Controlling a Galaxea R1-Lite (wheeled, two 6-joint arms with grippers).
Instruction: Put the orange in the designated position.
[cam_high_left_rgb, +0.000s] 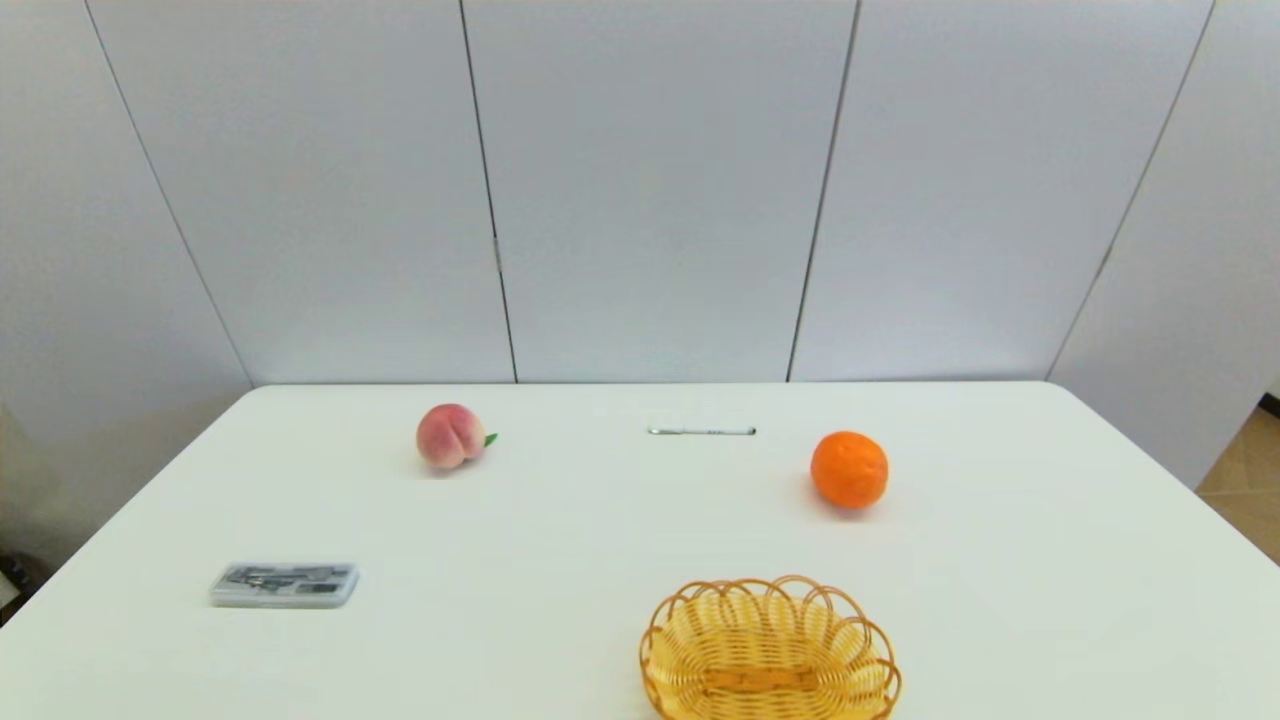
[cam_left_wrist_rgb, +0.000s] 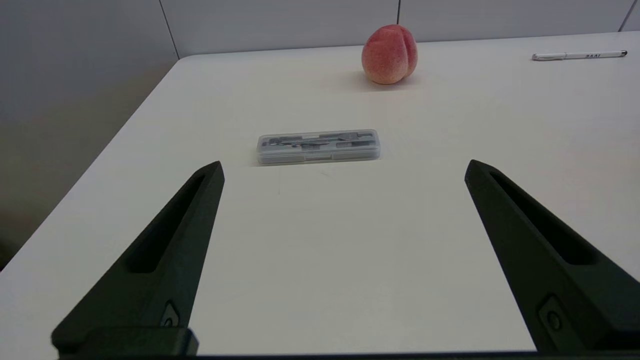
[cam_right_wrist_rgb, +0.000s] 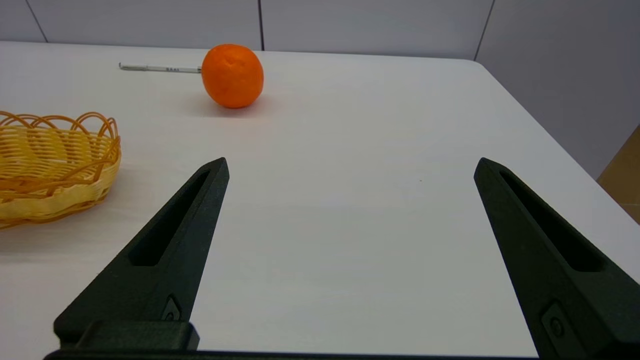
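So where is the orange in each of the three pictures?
Head view: the orange sits on the right half of the table, beyond the basket.
Left wrist view: not in it.
Right wrist view: the orange lies far ahead of the open right hand.
Shared landmark: the white pen, lying near the orange.

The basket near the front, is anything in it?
Empty. The basket shows only bare weave inside; the orange sits apart on the table.

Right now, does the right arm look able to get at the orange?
Probably yes. The right gripper is open and faces the orange across bare white table. The basket sits off to one side, and the pen lies behind the fruit.
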